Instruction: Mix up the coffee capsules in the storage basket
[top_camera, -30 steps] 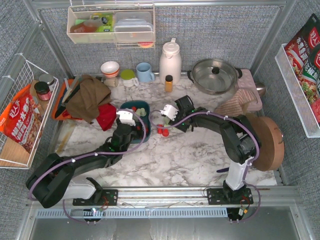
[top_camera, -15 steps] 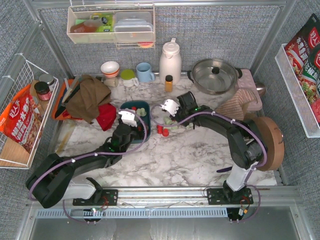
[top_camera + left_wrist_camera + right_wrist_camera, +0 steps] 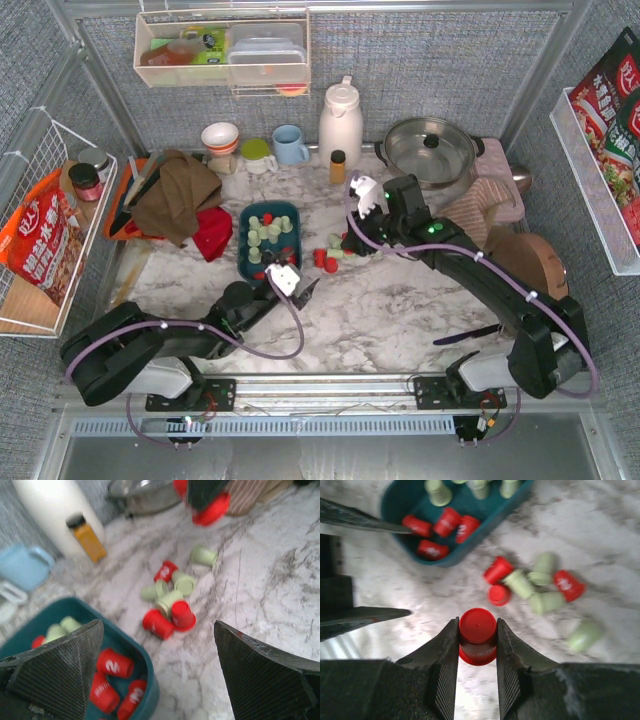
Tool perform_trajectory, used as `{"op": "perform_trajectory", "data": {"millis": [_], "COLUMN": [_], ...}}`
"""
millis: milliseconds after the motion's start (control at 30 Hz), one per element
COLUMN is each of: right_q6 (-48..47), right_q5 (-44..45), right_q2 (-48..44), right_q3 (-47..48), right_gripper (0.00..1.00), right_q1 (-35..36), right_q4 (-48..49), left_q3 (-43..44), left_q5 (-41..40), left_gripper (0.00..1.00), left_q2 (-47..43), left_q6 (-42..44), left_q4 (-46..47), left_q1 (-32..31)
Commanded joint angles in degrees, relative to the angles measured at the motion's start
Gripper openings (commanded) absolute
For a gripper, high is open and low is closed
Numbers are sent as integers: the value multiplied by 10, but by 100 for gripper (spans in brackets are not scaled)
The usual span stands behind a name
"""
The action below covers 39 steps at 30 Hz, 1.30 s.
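Note:
The dark teal storage basket (image 3: pixel 291 222) lies left of centre and holds pale green capsules (image 3: pixel 266 227) at its far end and red ones (image 3: pixel 445 524) at its near end. Several loose red and green capsules (image 3: pixel 334 250) lie on the marble just right of it. My right gripper (image 3: pixel 350 237) hovers above that loose pile, shut on a red capsule (image 3: pixel 477 632) held upright between its fingers. My left gripper (image 3: pixel 300 286) is open and empty, low over the table at the basket's near right corner (image 3: pixel 142 662).
A black-capped orange bottle (image 3: pixel 338 166), a white thermos (image 3: pixel 340 122), a blue mug (image 3: pixel 290 144) and a steel pot (image 3: pixel 430 150) stand along the back. A brown cloth on an orange tray (image 3: pixel 175 195) lies left of the basket. A round wooden board (image 3: pixel 535 285) sits at the right.
My left gripper has pulled back from over the basket toward the near edge. My right gripper has risen from the loose pile, with a red capsule in it.

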Motion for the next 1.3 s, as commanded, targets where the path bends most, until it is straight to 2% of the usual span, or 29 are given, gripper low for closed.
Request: {"op": "perform_trajectory", "data": {"millis": [0, 133, 233, 600, 633, 733, 833, 1067, 1267], "right_q6": [136, 194, 218, 195, 193, 186, 182, 168, 162], "right_q5": [-128, -209, -236, -275, -277, -282, -285, -269, -174], "right_q2": [-29, -36, -38, -34, -33, -31, -32, -30, -56], "right_q3": [-28, -54, -73, -76, -76, -71, -68, -65, -65], "right_gripper": [10, 10, 10, 12, 12, 14, 16, 25, 49], "right_q1": [3, 8, 10, 18, 19, 20, 21, 22, 8], "right_q4": [14, 57, 91, 84, 83, 75, 72, 47, 34], "left_q3": [3, 4, 6, 33, 33, 34, 32, 28, 12], "left_q5": [54, 82, 115, 108, 109, 114, 118, 112, 45], "left_gripper": [99, 99, 99, 99, 96, 74, 58, 37, 30], "left_q2": [23, 57, 87, 107, 106, 106, 106, 104, 96], "left_q6": [112, 145, 166, 193, 191, 186, 185, 180, 162], "left_q4": [160, 229, 283, 282, 282, 280, 277, 279, 280], "left_q1": [-8, -21, -34, -73, -74, -74, -75, -76, -76]}}
